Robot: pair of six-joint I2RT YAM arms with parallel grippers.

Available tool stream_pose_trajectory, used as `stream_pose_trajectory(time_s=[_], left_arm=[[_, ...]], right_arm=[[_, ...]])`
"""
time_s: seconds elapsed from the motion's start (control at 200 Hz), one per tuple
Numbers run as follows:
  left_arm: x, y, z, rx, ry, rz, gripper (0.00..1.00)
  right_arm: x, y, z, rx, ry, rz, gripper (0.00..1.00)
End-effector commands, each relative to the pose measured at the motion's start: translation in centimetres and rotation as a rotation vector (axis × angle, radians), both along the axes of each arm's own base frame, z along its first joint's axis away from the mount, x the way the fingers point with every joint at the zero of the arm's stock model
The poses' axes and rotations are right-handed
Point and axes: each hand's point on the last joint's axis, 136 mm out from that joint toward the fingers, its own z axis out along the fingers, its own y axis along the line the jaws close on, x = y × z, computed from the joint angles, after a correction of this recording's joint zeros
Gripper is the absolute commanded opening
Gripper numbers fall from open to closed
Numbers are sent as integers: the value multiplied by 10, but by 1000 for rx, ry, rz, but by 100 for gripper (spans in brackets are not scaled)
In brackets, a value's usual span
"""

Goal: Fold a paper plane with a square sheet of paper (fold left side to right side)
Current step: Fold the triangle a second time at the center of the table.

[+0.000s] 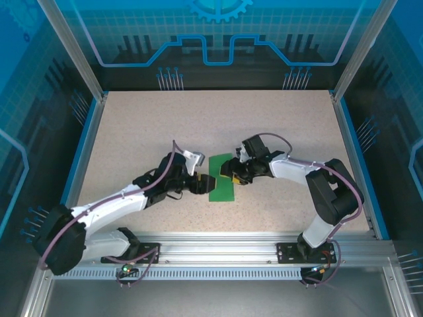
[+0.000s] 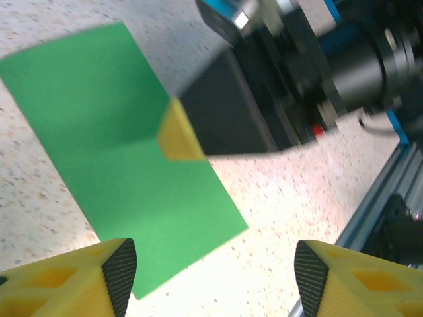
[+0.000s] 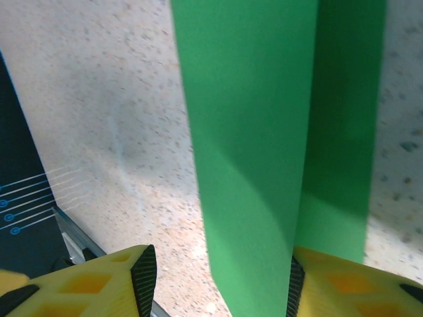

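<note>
The square sheet of paper [image 1: 222,189], bright green, lies on the table between the two arms as a narrow rectangle, one half doubled over the other. My left gripper [image 1: 203,184] is over its left edge. In the left wrist view that gripper [image 2: 215,277] is open, its pads wide apart above the paper's [image 2: 112,132] near corner and bare table. My right gripper [image 1: 232,175] is over the sheet's upper right part. One of its yellow-tipped fingers [image 2: 178,135] is above the paper. In the right wrist view it [image 3: 218,284] stands open, and the raised green flap [image 3: 251,132] runs down beside its right pad.
The speckled beige table [image 1: 198,119] has blue side walls and a glass back panel. An aluminium rail [image 1: 218,241] carrying both arm bases runs along the near edge, and shows at the right of the left wrist view [image 2: 386,191].
</note>
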Motion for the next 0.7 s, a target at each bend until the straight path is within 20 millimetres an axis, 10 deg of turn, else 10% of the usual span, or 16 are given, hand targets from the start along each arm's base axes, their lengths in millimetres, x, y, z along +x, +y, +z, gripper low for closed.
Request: stream_pose_trajectory(time_s=[0.0,0.695], left_arm=[[-15,1,-10,121,-97,-53,70],[-14,-66,-73,671,-259,-148,75]], right_arm=[[6,3,6,25,13,9,53],[17,7,18,30,1,8,53]])
